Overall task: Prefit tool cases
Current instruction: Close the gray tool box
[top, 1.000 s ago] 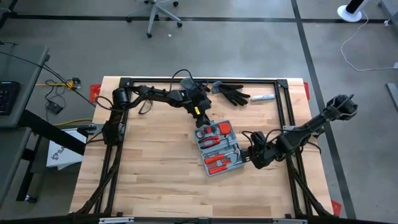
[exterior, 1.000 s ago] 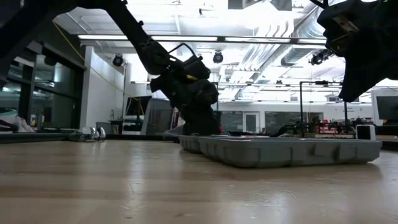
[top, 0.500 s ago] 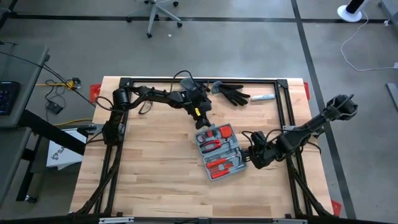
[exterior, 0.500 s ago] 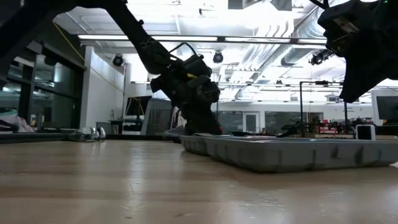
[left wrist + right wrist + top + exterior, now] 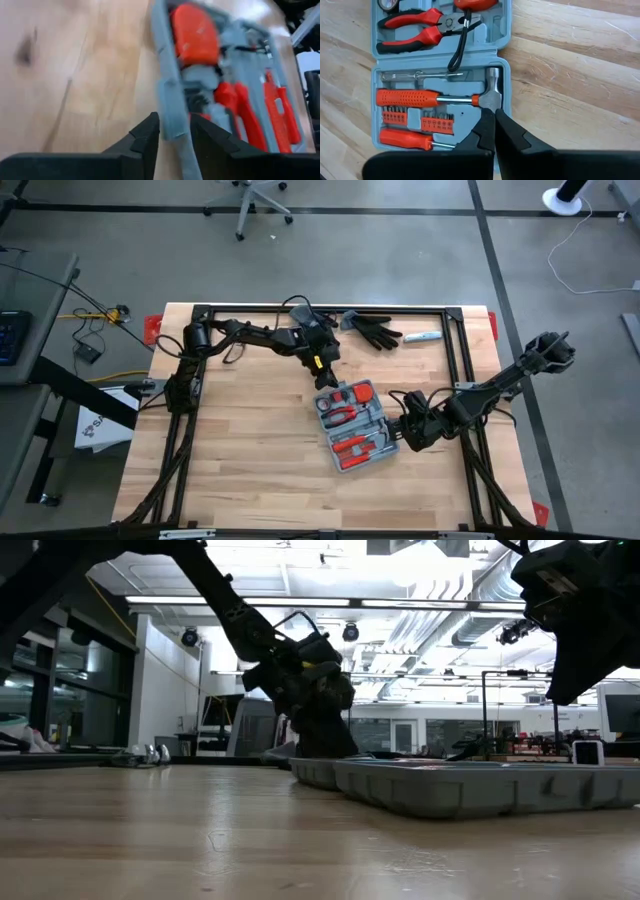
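Observation:
The tool case (image 5: 355, 425) lies open and flat on the wooden table, with red-handled tools in its grey moulded trays (image 5: 440, 75). My left gripper (image 5: 322, 375) is at the case's far-left end, tilted down, with its fingers closed around the case's rim (image 5: 175, 137). My right gripper (image 5: 400, 432) is shut and hangs above the case's right edge, beside the hammer head (image 5: 492, 97). In the low view it is clear of the case (image 5: 480, 785). My left gripper pinches the raised grey rim tab (image 5: 172, 117) at the case's far-left end between its two fingers (image 5: 147, 135). It comes slanting down from the table's far side. The case stays flat, with its underside on the table.
A pair of black gloves (image 5: 375, 332) and a small pale object (image 5: 423, 337) lie by the far edge. A black frame rail (image 5: 455, 365) runs along the right side. Bare wood lies to the left of the case and on its near side.
The tool case has slid a little along the table toward the near right and turned slightly, still flat. My left gripper has stayed at its far-left end and moved with it. My right gripper has kept still.

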Robot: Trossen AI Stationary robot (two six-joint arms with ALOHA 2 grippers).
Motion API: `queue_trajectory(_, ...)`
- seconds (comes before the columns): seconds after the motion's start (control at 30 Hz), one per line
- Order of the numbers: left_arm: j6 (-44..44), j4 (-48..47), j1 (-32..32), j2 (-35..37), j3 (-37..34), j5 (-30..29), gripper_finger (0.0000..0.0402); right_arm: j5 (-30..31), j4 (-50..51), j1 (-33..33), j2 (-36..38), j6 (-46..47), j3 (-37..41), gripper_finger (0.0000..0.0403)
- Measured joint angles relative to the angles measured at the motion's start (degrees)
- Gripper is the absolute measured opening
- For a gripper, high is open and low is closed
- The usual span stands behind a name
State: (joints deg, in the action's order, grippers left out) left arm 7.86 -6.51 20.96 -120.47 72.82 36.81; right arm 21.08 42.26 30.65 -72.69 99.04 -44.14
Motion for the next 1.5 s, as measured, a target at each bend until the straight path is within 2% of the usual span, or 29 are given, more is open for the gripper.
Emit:
queue_trajectory(0.23,5.5,3.8,0.4,-3.4,0.3,8.8,0.0129,0.0,0.0,0.0,0.0,0.0,0.0,0.0000)
queue_trajectory(0.63,8.5,5.5,0.0,-3.1,0.1,7.9,0.0128,0.3,0.4,0.0,0.0,0.0,0.0,0.0000)
queue_trajectory(0.77,8.3,4.7,-0.8,-3.0,0.1,5.4,0.0103,0.3,0.4,0.0,0.0,0.0,0.0,0.0000)
queue_trajectory(0.9,8.1,4.4,-1.7,-3.0,0.1,1.8,0.0057,0.3,0.4,0.0,0.0,0.0,0.0,0.0000)
queue_trajectory(1.03,8.4,4.9,-1.8,-3.0,0.1,2.5,0.0010,0.3,0.4,0.0,0.0,0.0,0.0,0.0000)
queue_trajectory(1.17,8.1,3.5,-1.0,-2.3,0.0,2.5,0.0009,-0.7,0.3,0.0,0.0,-0.4,0.0,0.0000)
queue_trajectory(1.37,4.7,-0.9,1.8,1.3,-0.2,0.6,0.0004,-7.4,-1.9,0.1,0.0,-5.1,0.0,0.0000)
queue_trajectory(1.5,2.5,-4.1,4.0,4.2,-0.2,0.8,0.0003,-8.5,-2.3,0.1,-0.3,-7.4,0.0,0.0000)
